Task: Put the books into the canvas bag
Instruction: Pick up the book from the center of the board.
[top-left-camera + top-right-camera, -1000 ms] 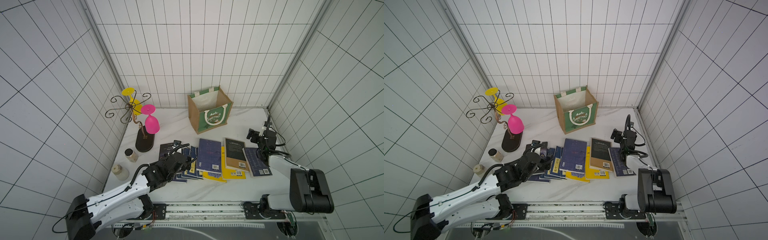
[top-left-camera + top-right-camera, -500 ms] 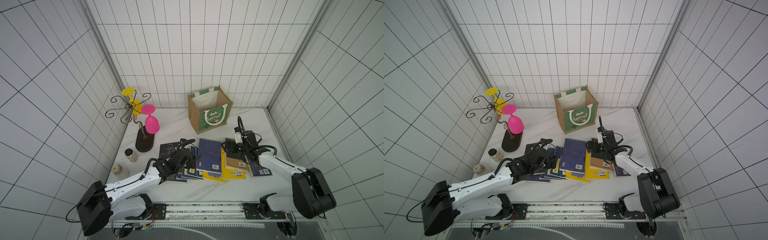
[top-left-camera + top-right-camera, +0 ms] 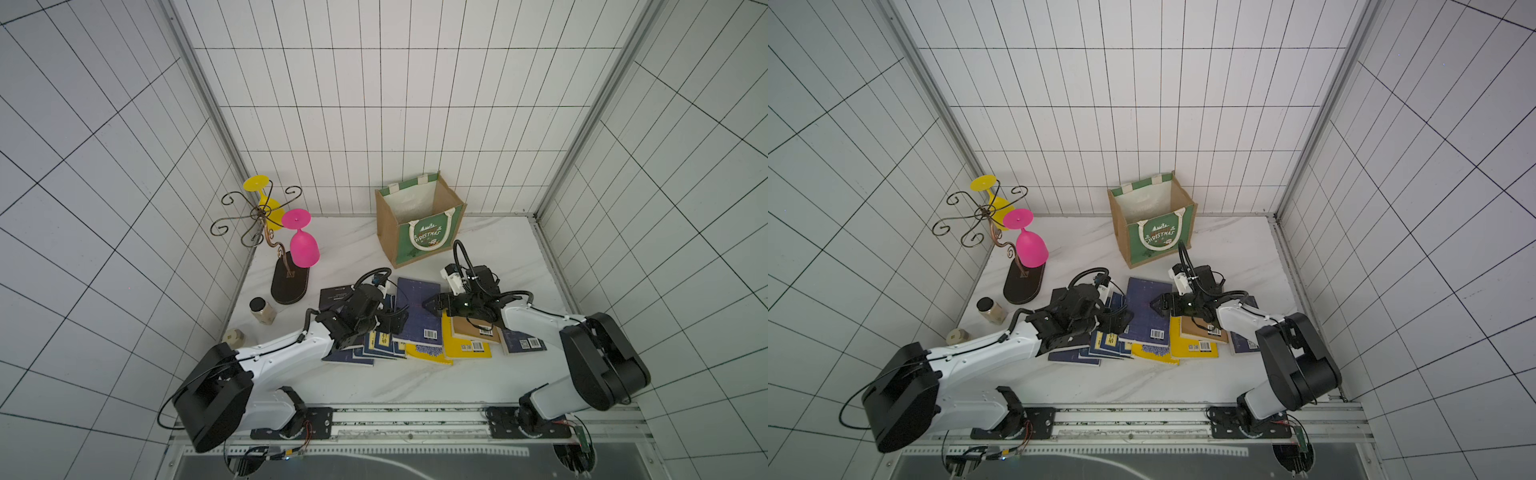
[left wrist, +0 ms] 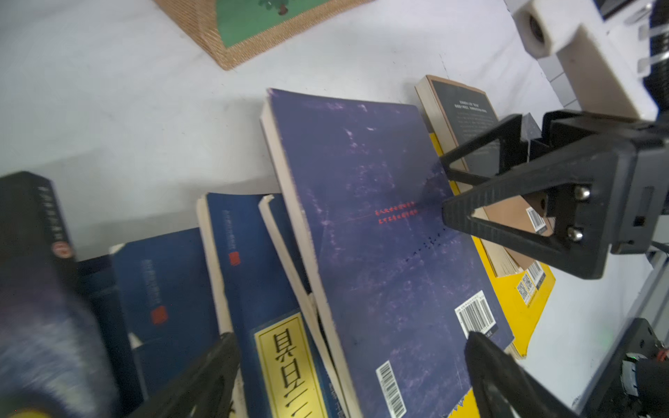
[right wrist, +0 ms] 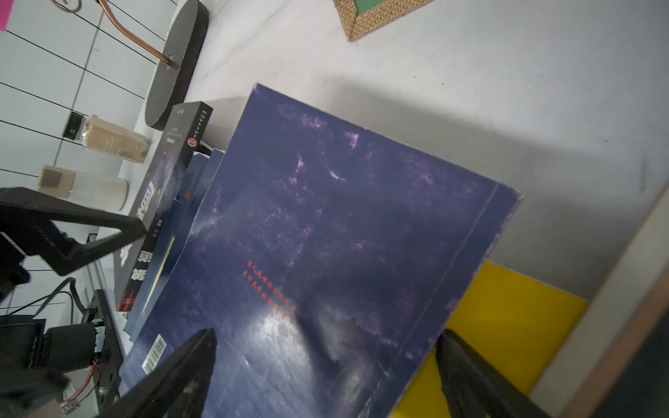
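Both my wrist views cut the canvas bag (image 4: 253,32) off at the picture edge, so only a bottom corner shows. The black book (image 4: 32,231) is smeared out of focus in my left wrist view, spine text unreadable. In both top views my left arm (image 3: 282,353) covers much of the navy books (image 3: 374,351).

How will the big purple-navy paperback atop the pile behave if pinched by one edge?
Probably floppy: the purple-navy paperback looks thin and soft-covered, so it would likely sag from one edge. Its cover shows glare, so a push may slide it over the yellow book and blue books beneath. Likely light for its area.
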`<state>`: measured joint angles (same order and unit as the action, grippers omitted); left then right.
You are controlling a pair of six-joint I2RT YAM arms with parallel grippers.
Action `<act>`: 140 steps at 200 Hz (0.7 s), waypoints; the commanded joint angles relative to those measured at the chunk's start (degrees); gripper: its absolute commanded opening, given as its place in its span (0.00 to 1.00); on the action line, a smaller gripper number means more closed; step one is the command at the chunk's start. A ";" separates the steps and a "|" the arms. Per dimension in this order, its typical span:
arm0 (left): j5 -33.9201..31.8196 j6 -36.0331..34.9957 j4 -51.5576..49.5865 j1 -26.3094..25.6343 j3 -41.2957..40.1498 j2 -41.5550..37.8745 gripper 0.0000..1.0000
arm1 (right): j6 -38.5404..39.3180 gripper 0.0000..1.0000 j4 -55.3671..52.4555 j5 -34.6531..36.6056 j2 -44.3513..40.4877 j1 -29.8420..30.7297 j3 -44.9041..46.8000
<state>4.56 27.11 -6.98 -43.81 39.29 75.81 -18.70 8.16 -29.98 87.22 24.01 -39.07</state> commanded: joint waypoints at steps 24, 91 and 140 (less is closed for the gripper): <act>6.75 2.57 10.03 0.22 -2.81 4.16 0.97 | -1.96 0.94 -0.45 -6.01 4.60 2.05 -0.04; 11.91 5.09 17.70 2.94 -7.05 6.02 0.83 | -1.27 0.95 0.21 -8.94 5.71 4.59 1.78; 14.26 5.93 19.36 4.96 -8.59 4.68 0.68 | -1.88 0.94 7.07 -15.73 4.88 6.28 4.00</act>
<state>16.43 32.03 8.91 -39.55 31.51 81.12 -19.79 14.96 -38.74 91.02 27.94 -38.26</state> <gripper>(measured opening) 0.722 0.944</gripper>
